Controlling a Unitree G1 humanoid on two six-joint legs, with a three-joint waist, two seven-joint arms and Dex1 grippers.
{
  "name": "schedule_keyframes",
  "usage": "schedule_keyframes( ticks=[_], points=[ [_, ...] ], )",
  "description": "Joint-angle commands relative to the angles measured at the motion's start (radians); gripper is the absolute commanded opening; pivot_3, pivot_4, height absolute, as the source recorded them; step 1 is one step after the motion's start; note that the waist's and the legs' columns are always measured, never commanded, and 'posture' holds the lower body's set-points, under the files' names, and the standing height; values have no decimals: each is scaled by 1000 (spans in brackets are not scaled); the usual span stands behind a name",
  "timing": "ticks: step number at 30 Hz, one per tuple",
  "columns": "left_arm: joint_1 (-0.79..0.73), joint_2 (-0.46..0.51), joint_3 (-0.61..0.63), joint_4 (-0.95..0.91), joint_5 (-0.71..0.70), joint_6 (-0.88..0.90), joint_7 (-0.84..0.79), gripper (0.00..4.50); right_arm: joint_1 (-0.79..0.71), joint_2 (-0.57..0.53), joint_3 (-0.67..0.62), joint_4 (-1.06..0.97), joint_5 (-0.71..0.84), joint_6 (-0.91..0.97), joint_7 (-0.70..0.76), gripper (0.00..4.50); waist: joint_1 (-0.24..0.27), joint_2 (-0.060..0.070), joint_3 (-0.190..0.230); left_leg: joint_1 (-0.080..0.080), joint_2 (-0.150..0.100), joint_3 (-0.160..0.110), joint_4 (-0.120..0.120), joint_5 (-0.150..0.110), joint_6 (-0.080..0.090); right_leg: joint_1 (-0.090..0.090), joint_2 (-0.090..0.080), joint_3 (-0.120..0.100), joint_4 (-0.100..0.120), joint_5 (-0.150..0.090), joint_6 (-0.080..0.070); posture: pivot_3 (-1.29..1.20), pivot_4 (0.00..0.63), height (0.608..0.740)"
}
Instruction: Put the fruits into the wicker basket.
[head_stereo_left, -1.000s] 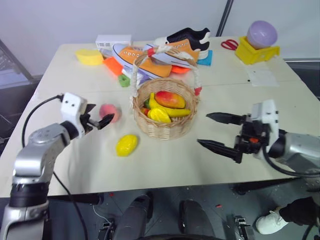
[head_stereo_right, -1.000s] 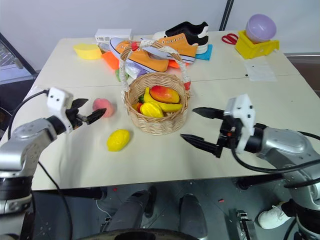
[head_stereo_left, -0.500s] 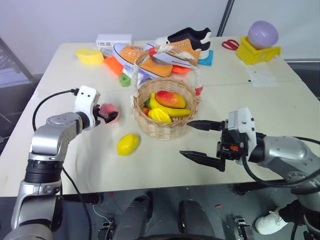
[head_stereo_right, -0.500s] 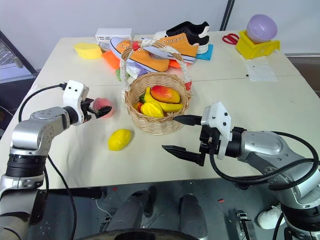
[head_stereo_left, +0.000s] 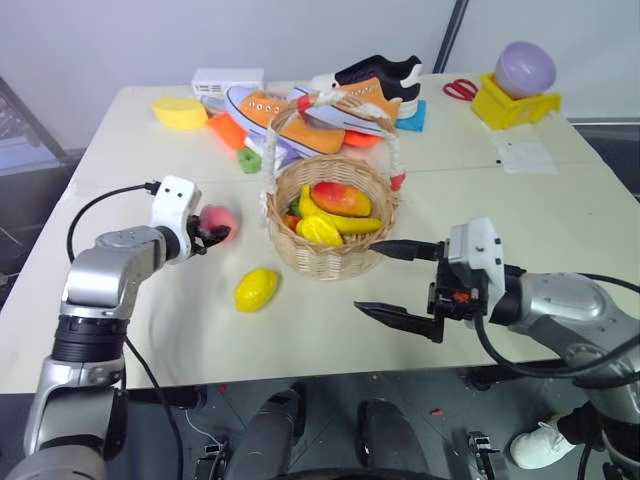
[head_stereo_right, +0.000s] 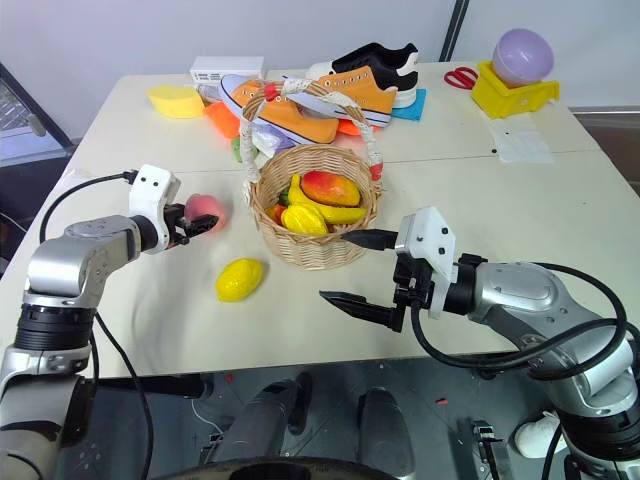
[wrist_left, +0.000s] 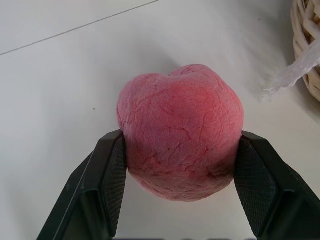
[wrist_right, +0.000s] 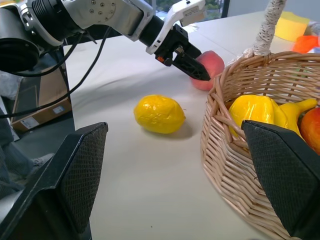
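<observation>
My left gripper (head_stereo_left: 213, 234) is shut on the pink-red peach (head_stereo_left: 219, 219), which rests on the table left of the wicker basket (head_stereo_left: 335, 256). In the left wrist view both black fingers (wrist_left: 107, 175) press against the sides of the peach (wrist_left: 180, 150). A yellow lemon (head_stereo_left: 255, 289) lies loose in front of the peach, nearer the table's front edge. Inside the basket lie a mango (head_stereo_left: 340, 198), a banana (head_stereo_left: 350, 225) and another yellow fruit. My right gripper (head_stereo_left: 367, 277) stands open, level, just right of and in front of the basket, holding nothing.
Behind the basket lie orange and black shoes (head_stereo_left: 310, 105), a green block (head_stereo_left: 249, 160), a flat yellow disc (head_stereo_left: 178, 113) and a white box (head_stereo_left: 227, 80). At the back right stand a yellow stand with a purple bowl (head_stereo_left: 515, 95), red scissors (head_stereo_left: 460, 88) and a paper sheet (head_stereo_left: 525, 153).
My left gripper reached the peach and shut its fingers on it. The right arm swung left, bringing its open gripper closer to the basket's front.
</observation>
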Motion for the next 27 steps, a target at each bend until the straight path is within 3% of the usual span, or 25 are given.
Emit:
schedule_keyframes(
  ticks=[1,4,7,11,17,21,24,27],
  points=[
    [32,74,114,-108,-58,-69,-101,2651,-10,-9,-30,-41,9,-15,-3,4500,-2,0,0,0,0,0,0,0,0,0,0,0,0,0,0,0,150,740],
    [89,149,221,-314,-271,-50,-316,2651,-17,-37,-75,-12,14,-15,13,4500,-3,-1,0,-1,0,0,-1,0,0,-1,0,0,0,-1,-3,0,150,740],
    [-4,96,203,-388,-388,32,-281,2651,-36,-52,-104,31,14,-21,35,4500,15,-1,0,1,0,0,1,0,0,0,-1,-1,-2,-2,-3,0,150,740],
    [-124,9,-2,-429,-320,33,-206,2651,-82,-68,-122,103,-13,-26,47,4500,28,-2,0,2,0,1,2,0,0,4,-2,-3,-3,-1,-3,0,150,740],
    [-247,-128,-199,-291,-177,-18,-114,2651,-85,-63,-122,106,-35,-32,46,4500,27,-2,0,0,1,2,2,2,2,3,-1,-3,-1,0,0,0,150,740],
    [-269,-156,-220,-237,-143,-43,-119,4470,-54,-51,-128,69,-36,-26,21,4500,23,-2,0,0,1,3,1,2,3,3,-1,-3,-1,0,1,0,150,740],
    [-249,-127,-198,-248,-148,-78,-170,4470,-33,-49,-135,52,-34,-24,7,4500,21,-2,0,0,1,2,2,2,3,3,-1,-3,-1,0,1,0,150,740],
    [-153,-29,-71,-303,-233,-136,-304,4470,-10,-47,-145,37,-31,-26,-1,4500,1,-2,0,0,1,2,2,2,3,4,-1,-3,-1,-1,-2,0,150,740]
  ],
)
